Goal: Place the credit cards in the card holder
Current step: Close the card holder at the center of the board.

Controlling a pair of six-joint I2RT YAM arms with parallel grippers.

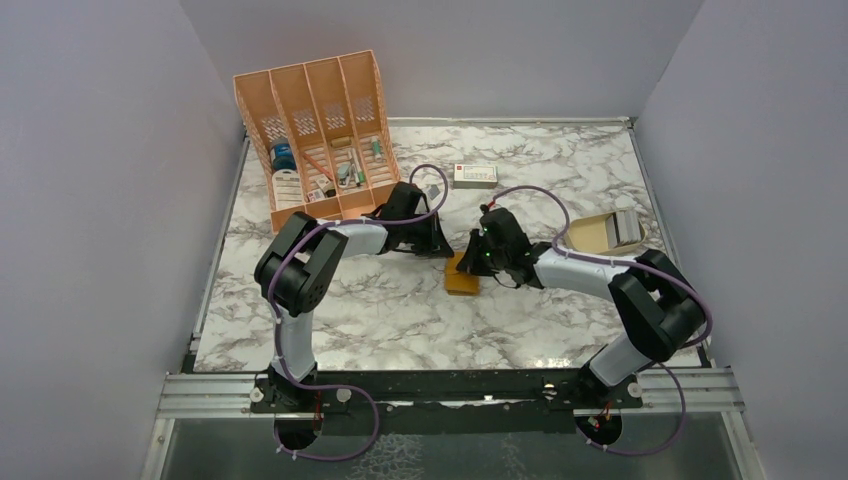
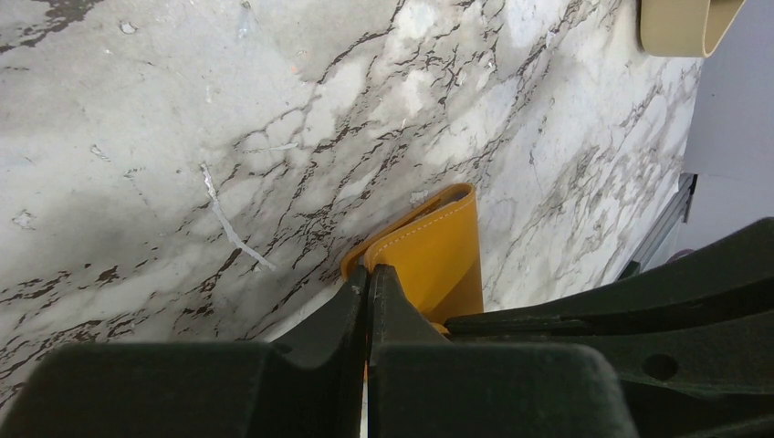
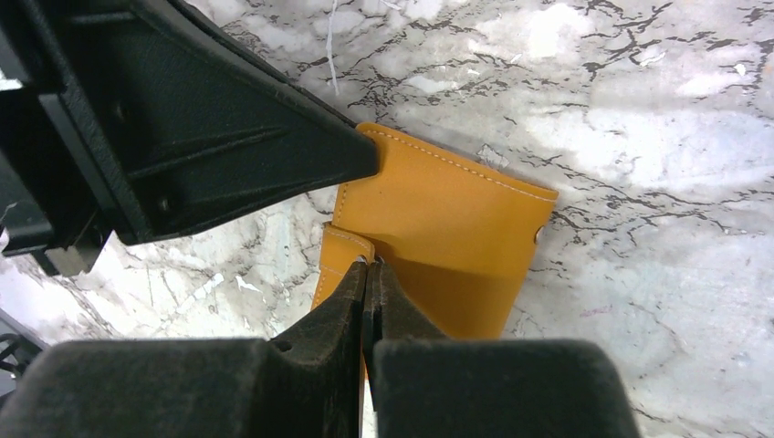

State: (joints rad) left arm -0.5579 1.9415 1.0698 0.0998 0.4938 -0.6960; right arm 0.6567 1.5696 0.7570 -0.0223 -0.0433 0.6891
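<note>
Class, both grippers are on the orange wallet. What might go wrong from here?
1. The left gripper and right gripper pinch only thin edges of the wallet; an edge may slip free when pulled.
2. The cards lie apart in the dish; releasing the wallet to fetch one may let it fold shut.

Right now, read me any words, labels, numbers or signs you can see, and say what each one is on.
No text is readable.
white box: a red mark and grey print, too small to read.
organiser: any print on the things inside is too small to tell.
wallet: no print on the side that shows.
</note>
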